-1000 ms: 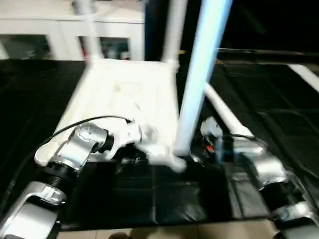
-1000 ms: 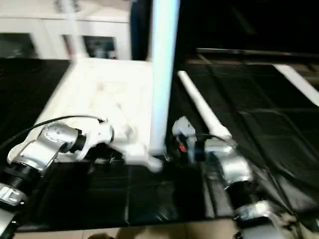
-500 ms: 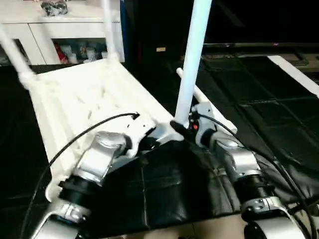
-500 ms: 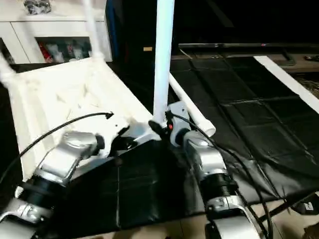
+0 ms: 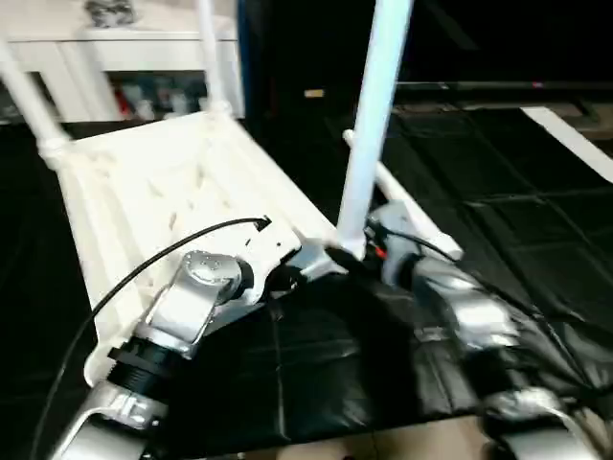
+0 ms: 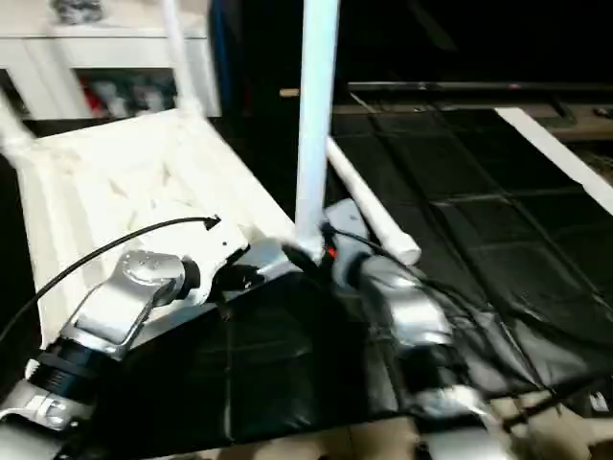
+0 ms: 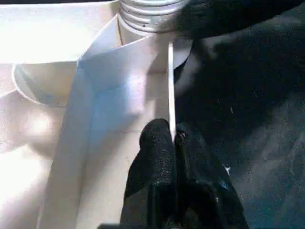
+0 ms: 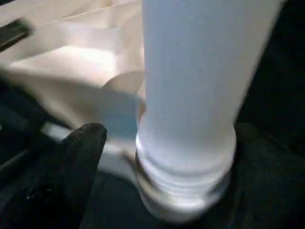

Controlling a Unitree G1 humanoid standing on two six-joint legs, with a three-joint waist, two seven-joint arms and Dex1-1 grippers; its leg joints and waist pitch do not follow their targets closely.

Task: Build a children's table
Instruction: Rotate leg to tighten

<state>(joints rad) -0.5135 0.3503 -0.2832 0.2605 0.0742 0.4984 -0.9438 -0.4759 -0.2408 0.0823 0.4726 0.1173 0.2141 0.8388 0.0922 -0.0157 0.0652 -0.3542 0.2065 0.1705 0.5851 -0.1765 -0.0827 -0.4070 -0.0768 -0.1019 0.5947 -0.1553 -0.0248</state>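
While the left pincer (image 7: 172, 143) pinches the tabletop (image 7: 57, 95) rim, a leg (image 8: 190, 95) stands socketed.

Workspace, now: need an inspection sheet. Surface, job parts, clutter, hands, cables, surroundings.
Surface: black quilted mat.
Job's things: white tabletop lies underside up; three legs stand in corner sockets, the nearest leg upright in the near corner; a fourth leg lies loose on the mat beside the tabletop.
Clutter: nothing seen.
Hands: left hand is shut on the tabletop's thin edge wall near the socket; right hand is open, one finger on each side of the nearest leg's base.
Cables: a black cable arcs over the left forearm; more run along the right forearm.
Surroundings: white cabinet with glass doors behind.
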